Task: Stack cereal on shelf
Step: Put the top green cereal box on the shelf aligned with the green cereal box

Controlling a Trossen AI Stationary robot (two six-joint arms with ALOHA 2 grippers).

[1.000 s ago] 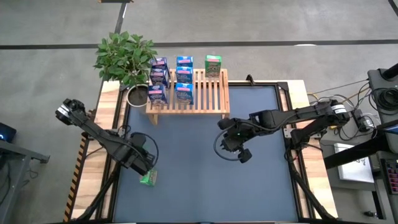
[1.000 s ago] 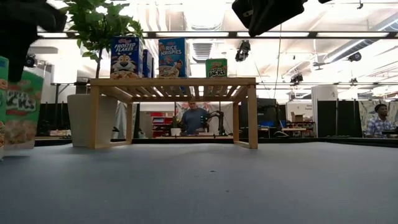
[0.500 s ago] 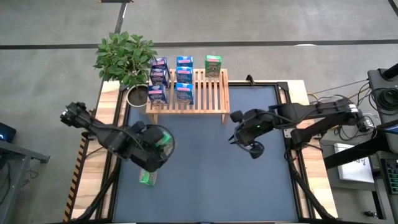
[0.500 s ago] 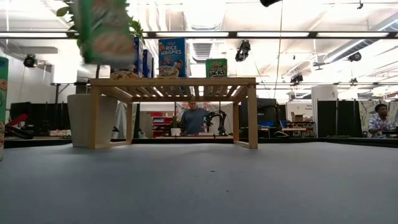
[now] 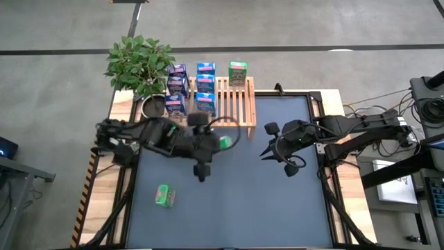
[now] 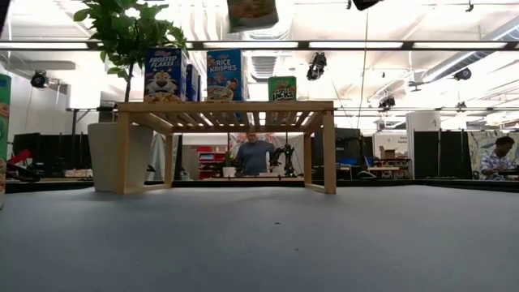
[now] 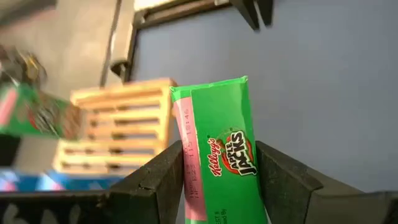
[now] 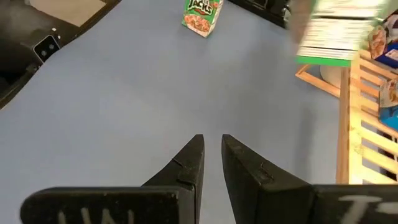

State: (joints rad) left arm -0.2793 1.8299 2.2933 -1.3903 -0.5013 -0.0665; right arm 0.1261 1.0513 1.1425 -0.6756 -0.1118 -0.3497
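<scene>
The left tool is gripping a green cereal box, blurred overhead, just at the shelf's six o'clock edge. The right tool, nearly closed and empty, is hovering above open surface at three o'clock.

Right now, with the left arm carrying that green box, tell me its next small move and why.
Probably carry on toward the bare slats of the shelf beside the green box already standing there. The left end effector grips an Apple Jacks box in the air just short of the shelf, so it is not yet over a free spot to lower onto.
</scene>
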